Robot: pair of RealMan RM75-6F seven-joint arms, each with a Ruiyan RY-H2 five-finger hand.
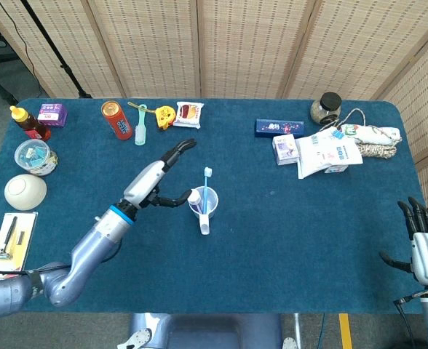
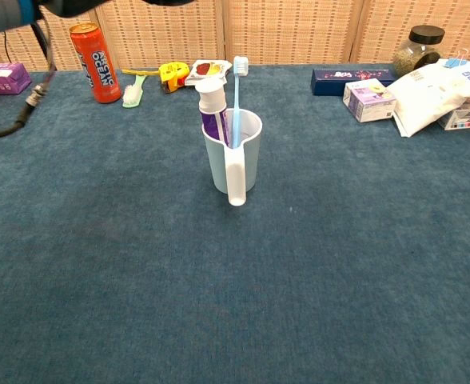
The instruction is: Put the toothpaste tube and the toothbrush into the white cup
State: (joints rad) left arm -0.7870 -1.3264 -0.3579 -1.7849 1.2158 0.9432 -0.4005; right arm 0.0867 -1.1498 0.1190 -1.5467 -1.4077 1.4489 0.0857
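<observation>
The white cup (image 2: pixel 233 162) (image 1: pixel 204 209) stands upright on the blue table, handle toward me. Inside it stand the toothpaste tube (image 2: pixel 212 110) (image 1: pixel 193 198), cap up, and the light blue toothbrush (image 2: pixel 238 96) (image 1: pixel 206 186), bristles up. My left hand (image 1: pixel 164 173) hovers to the left of the cup with fingers spread, holding nothing and not touching the cup. In the chest view only a dark bit of that arm shows at the top left. My right hand (image 1: pixel 423 246) hovers at the table's right front edge, fingers extended and empty.
Along the back left lie a red can (image 2: pixel 89 51), a green brush (image 2: pixel 133 90), a yellow tape measure (image 2: pixel 173 74) and a snack pack (image 2: pixel 205 70). Boxes and bags (image 2: pixel 427 88) and a jar (image 2: pixel 416 48) sit back right. A bowl (image 1: pixel 25 191) is at the far left.
</observation>
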